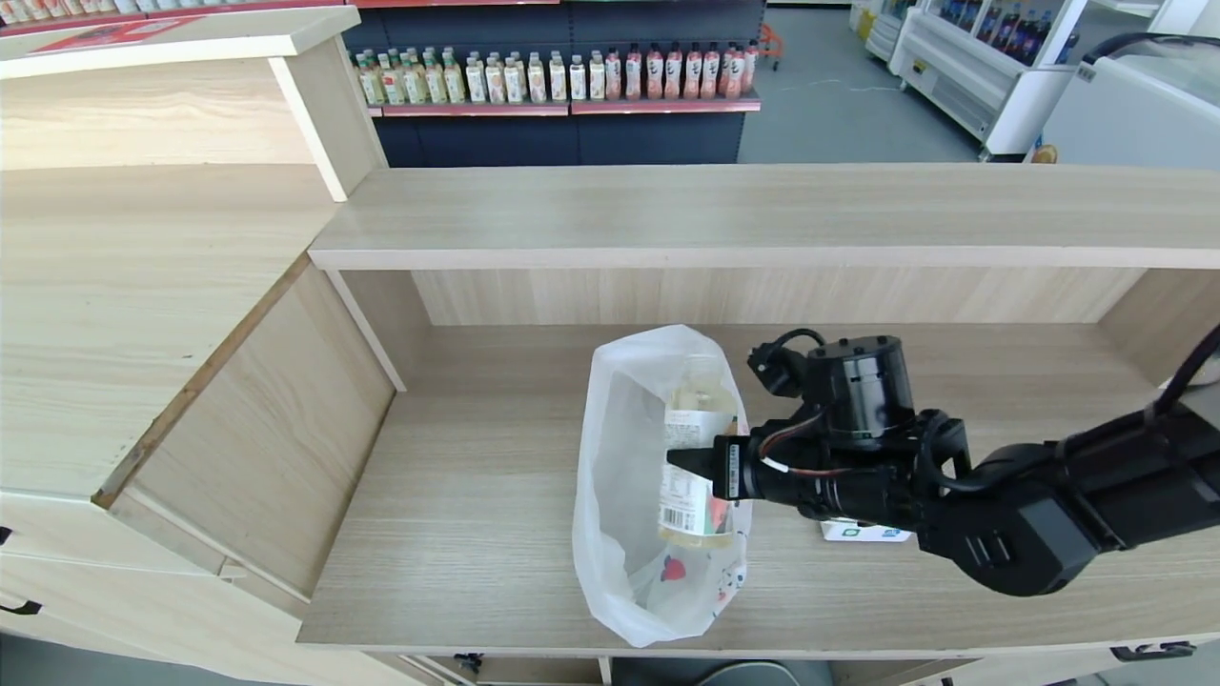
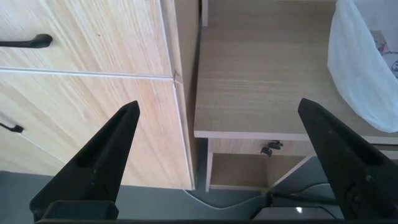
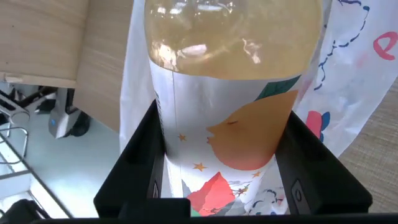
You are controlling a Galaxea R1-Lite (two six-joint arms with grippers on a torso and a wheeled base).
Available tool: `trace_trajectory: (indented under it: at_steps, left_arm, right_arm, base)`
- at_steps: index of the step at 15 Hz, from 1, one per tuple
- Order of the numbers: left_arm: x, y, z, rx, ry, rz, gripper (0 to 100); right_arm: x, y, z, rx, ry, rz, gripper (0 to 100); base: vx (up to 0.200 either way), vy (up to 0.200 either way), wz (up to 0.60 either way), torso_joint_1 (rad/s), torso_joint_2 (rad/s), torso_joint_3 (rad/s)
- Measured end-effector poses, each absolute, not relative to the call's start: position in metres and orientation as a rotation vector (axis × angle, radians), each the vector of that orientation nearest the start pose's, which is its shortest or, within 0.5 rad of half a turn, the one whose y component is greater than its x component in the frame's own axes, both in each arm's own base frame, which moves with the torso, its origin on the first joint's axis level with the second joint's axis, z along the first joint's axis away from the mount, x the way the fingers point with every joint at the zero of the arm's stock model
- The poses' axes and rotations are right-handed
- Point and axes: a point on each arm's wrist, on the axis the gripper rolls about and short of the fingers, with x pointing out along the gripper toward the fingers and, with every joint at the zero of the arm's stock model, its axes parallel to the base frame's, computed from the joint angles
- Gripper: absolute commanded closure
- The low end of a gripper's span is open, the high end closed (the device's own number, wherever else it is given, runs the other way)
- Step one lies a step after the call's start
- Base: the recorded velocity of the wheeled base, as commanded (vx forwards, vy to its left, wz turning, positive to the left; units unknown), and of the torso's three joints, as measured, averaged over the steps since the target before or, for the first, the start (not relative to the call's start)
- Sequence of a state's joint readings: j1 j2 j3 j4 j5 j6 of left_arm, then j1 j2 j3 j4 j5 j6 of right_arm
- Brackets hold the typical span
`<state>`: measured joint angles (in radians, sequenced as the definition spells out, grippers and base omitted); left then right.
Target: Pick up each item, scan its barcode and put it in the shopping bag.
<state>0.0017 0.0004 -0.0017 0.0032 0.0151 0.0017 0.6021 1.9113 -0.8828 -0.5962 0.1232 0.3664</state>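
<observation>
A clear bottle (image 1: 694,433) of pale yellow drink with a printed label stands upright in the mouth of the white plastic shopping bag (image 1: 620,543) on the wooden counter (image 1: 457,514). My right gripper (image 1: 691,462) is shut on the bottle's labelled middle, reaching in from the right. In the right wrist view the bottle (image 3: 230,118) sits between both black fingers (image 3: 140,165), with the bag (image 3: 351,68) behind it. My left gripper (image 2: 214,165) hangs open and holds nothing, off the counter's near left corner, with the bag (image 2: 364,68) far from it.
A small white box (image 1: 863,532) lies on the counter under my right arm. A raised ledge (image 1: 762,214) runs along the back and a tall side cabinet (image 1: 143,314) stands at the left. Drawer fronts with black handles (image 2: 25,42) lie below the left gripper.
</observation>
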Motion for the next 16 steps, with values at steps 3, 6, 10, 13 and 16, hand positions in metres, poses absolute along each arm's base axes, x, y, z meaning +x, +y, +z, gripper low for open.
trace_trajectory:
  at_steps: [3, 6, 10, 13, 16]
  left_arm:
    - [-0.023, 0.000, 0.076, 0.002, 0.002, 0.016, 0]
    - [-0.023, 0.000, 0.076, 0.002, 0.002, 0.016, 0]
    - [-0.023, 0.000, 0.076, 0.001, 0.002, 0.016, 0]
    - [-0.023, 0.000, 0.076, 0.001, 0.002, 0.017, 0]
    - [-0.023, 0.000, 0.076, 0.002, 0.002, 0.016, 0]
  right_arm:
    - [0.295, 0.205, 0.107, 0.157, 0.581, 0.599, 100]
    - [0.312, 0.214, 0.098, 0.148, 0.579, 0.605, 100]
    - [0.320, 0.223, 0.079, 0.136, 0.614, 0.597, 100]
    - [0.322, 0.223, 0.072, 0.130, 0.628, 0.592, 100]
    - [0.324, 0.223, 0.071, 0.131, 0.628, 0.589, 0]
  base:
    - [0.000, 0.000, 0.00, 0.000, 0.00, 0.000]
    - [0.000, 0.000, 0.00, 0.000, 0.00, 0.000]
    - [0.000, 0.000, 0.00, 0.000, 0.00, 0.000]
    - [0.000, 0.000, 0.00, 0.000, 0.00, 0.000]
    - [0.000, 0.000, 0.00, 0.000, 0.00, 0.000]
